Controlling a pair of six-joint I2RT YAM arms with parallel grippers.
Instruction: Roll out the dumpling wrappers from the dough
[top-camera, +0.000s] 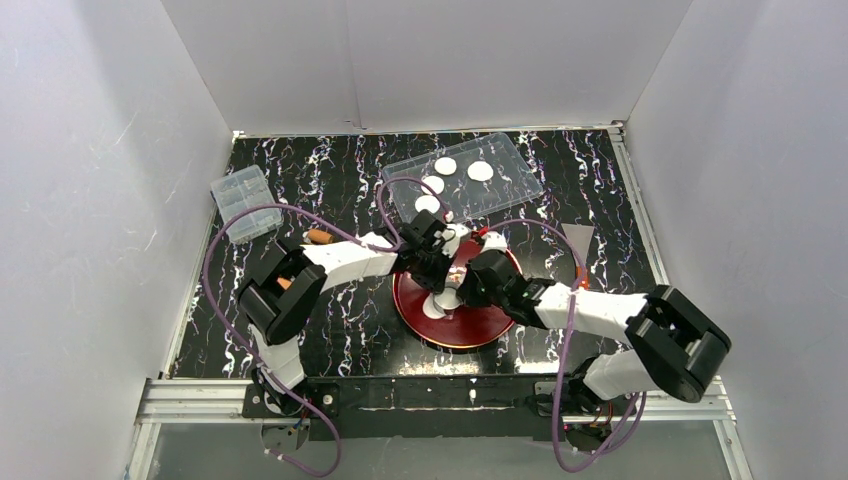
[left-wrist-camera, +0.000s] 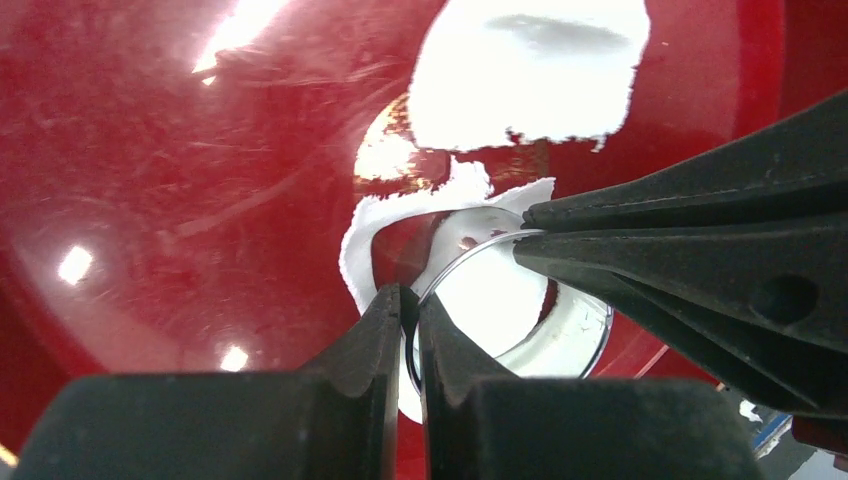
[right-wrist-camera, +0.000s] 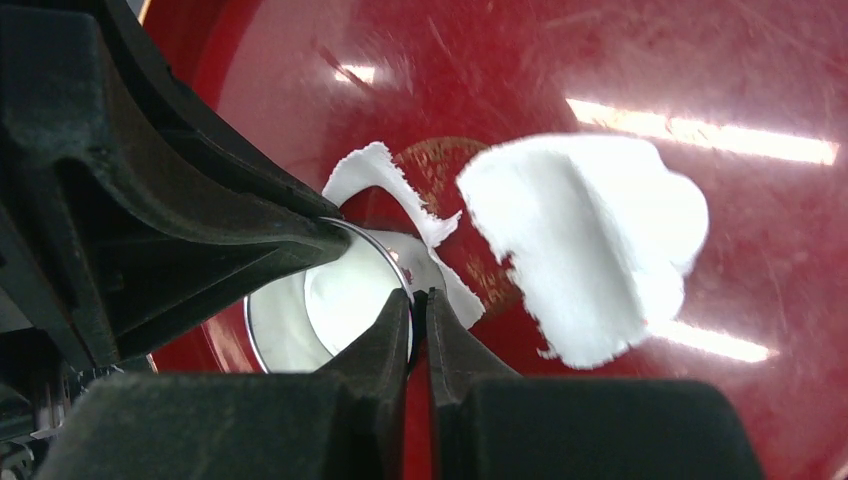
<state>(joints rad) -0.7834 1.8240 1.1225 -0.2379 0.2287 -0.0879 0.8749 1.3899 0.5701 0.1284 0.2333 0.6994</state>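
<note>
— Dough (left-wrist-camera: 530, 70) lies as a thin ragged sheet on the red plate (left-wrist-camera: 180, 200), doesn't it?

— Yes. The wrist views also show what the arms hide from above: a metal ring cutter (left-wrist-camera: 580, 335) stands on the plate just beside that sheet. White dough fills its inside and a torn scrap (left-wrist-camera: 355, 250) curls round its outside.

— And the hands?

— The left gripper (left-wrist-camera: 410, 312) is pinched tight on the cutter's rim. The right gripper (right-wrist-camera: 420, 305) is clamped on the rim too, at a different spot (each wrist camera catches the other's fingers coming in from the side).

— What does the top view add?

— The dumpling wrappers (top-camera: 481, 171): four neat round discs in a clear tray (top-camera: 515, 160) at the back of the table (top-camera: 330, 190), near the plate's far edge. A small clear plastic box (top-camera: 240, 203) sits at the left, well apart from the plate.

— Room to move?

— Black marbled tabletop shows on both sides of the plate. The cutter stands near the plate's middle, well inside its rim. White walls (top-camera: 100, 200) close off the left, back and right. Both arms reach in over the plate, with their wrists close together.
</note>
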